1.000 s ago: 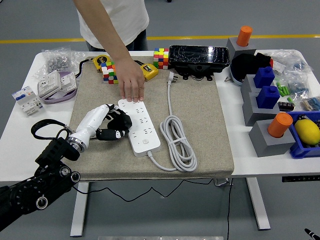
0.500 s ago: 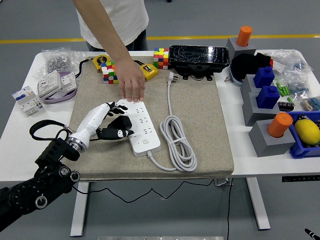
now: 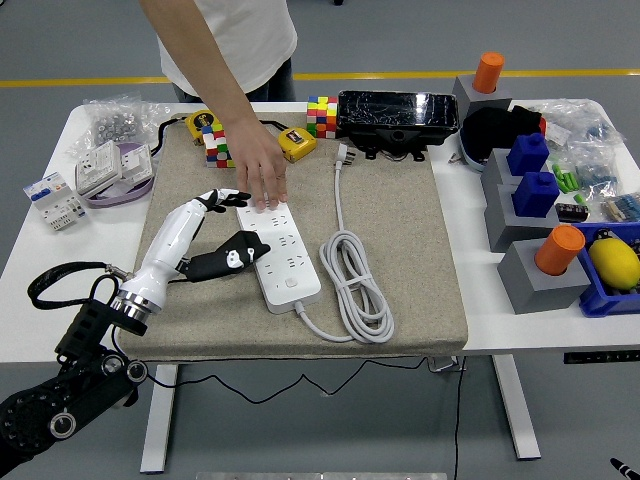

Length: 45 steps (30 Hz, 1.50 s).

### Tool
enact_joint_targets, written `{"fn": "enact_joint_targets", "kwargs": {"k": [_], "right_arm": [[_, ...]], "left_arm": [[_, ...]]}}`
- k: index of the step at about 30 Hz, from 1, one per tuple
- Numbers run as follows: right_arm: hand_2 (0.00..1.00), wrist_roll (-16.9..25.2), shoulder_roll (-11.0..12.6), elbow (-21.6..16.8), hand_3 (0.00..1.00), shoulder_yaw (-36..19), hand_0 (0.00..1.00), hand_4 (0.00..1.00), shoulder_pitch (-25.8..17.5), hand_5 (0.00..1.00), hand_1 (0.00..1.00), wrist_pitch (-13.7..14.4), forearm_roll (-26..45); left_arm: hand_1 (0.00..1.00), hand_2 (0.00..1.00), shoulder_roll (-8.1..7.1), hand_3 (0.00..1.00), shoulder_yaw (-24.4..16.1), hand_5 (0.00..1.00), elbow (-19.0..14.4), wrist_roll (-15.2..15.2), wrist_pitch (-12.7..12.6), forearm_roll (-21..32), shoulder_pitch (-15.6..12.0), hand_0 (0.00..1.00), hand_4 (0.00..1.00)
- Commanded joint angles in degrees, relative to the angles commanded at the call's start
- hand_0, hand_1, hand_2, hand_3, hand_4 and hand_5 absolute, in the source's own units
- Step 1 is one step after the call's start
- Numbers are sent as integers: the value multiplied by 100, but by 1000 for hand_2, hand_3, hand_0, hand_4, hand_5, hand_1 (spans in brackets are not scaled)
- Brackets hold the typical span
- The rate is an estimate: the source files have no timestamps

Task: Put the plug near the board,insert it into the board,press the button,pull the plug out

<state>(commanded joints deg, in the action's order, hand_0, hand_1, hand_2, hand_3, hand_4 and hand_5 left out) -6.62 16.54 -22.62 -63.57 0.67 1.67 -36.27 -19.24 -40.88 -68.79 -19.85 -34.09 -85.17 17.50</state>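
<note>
Bright, even overhead light fills the scene, leaving only soft, short shadows beneath the white table [image 3: 40, 290] and beside the coiled cable [image 3: 355, 285] on the beige mat [image 3: 400, 230]. Glare flecks the wrapped black box [image 3: 398, 112] at the far edge. Focus holds sharp across the frame, with slight wide-angle bowing visible toward the picture's edges.

A person's hand [image 3: 262, 172] presses the white power strip [image 3: 281, 251] while the robot's left hand [image 3: 215, 240] touches its left edge

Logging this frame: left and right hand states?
Left hand: at the power strip, fingers on a black plug; firm grasp cannot be told.
Right hand: not in view.
</note>
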Motion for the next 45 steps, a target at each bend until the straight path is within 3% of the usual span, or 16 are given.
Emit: {"fn": "enact_joint_targets", "kwargs": {"k": [4,13,24,45], "right_arm": [[677,4,-8,-12,603,-4,571,975,-8,477,664,3,-5],[677,1,-5,-8,601,-6,570,976,-1,479,663,10,-1],[677,-1,-12,-5,603,4,571,975,-8,487,664,7,7],[677,-1,-10,-6,602,-13,570,974,-14,490,663,10,13]], "left_arm": [[856,830,-97,785,66,625,-101,35,-29,-146,-220,818,959],[862,834,-98,787,274,627,-63,245,-3,-274,-289,823,953],[858,830,-73,783,459,634,-9,493,143,-281,-161,820,947],[849,821,37,781,714,644,-4,677,275,-241,257,800,946]]}}
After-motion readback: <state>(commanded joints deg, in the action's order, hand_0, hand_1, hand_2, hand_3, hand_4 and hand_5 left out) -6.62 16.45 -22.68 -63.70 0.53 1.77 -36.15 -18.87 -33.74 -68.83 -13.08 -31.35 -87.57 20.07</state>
